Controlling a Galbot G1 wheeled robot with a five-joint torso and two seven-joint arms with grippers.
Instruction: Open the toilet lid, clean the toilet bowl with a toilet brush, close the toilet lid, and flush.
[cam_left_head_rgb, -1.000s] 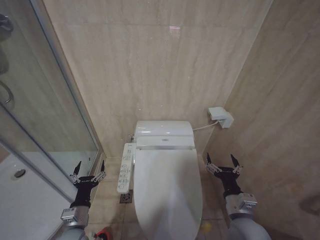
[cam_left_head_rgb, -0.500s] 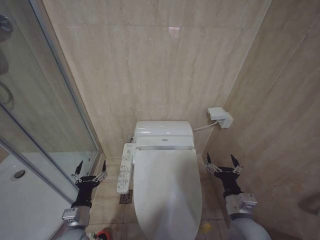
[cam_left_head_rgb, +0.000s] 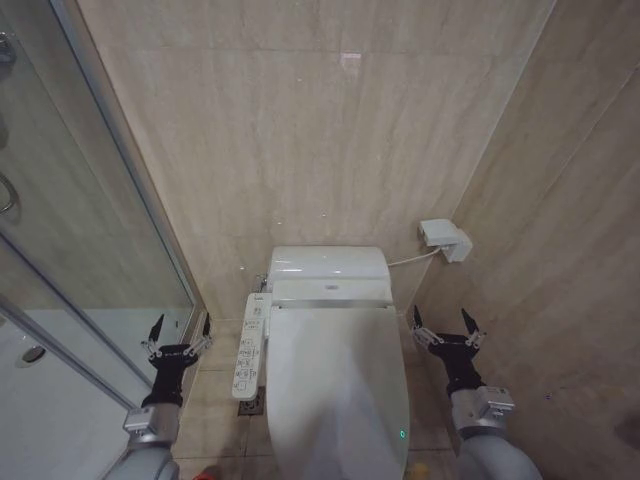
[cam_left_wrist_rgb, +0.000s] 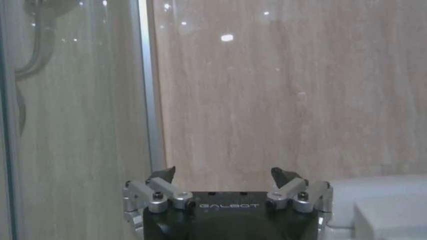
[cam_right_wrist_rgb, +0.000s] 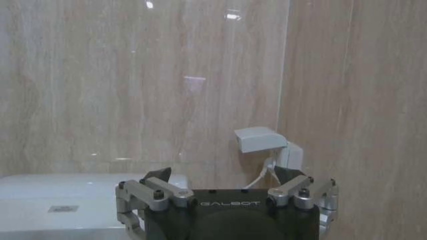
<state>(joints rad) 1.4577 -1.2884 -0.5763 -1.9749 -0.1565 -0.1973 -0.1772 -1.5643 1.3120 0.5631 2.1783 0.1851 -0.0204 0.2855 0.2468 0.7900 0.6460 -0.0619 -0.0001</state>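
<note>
The toilet lid (cam_left_head_rgb: 335, 390) lies shut over the toilet bowl, which is hidden beneath it. The white rear unit (cam_left_head_rgb: 328, 265) sits against the wall and shows in the right wrist view as rear unit (cam_right_wrist_rgb: 67, 192). My left gripper (cam_left_head_rgb: 180, 325) is held up open to the left of the toilet, beside the side control panel (cam_left_head_rgb: 250, 345). My right gripper (cam_left_head_rgb: 443, 320) is held up open to the right of the lid. Both are empty and touch nothing. The left gripper (cam_left_wrist_rgb: 223, 175) and right gripper (cam_right_wrist_rgb: 227, 174) face the wall. The toilet brush is out of view.
A glass shower door with a metal frame (cam_left_head_rgb: 120, 170) stands on the left, with the white shower tray (cam_left_head_rgb: 40, 410) behind it. A white wall box (cam_left_head_rgb: 445, 238) with a cable sits right of the toilet. A floor drain (cam_left_head_rgb: 250, 405) lies by the toilet's base. Tiled walls close in on the back and right.
The whole picture has shifted slightly, so the camera has moved; the red object at the bottom edge has nearly slid out. Both grippers stay open in the same pose.
</note>
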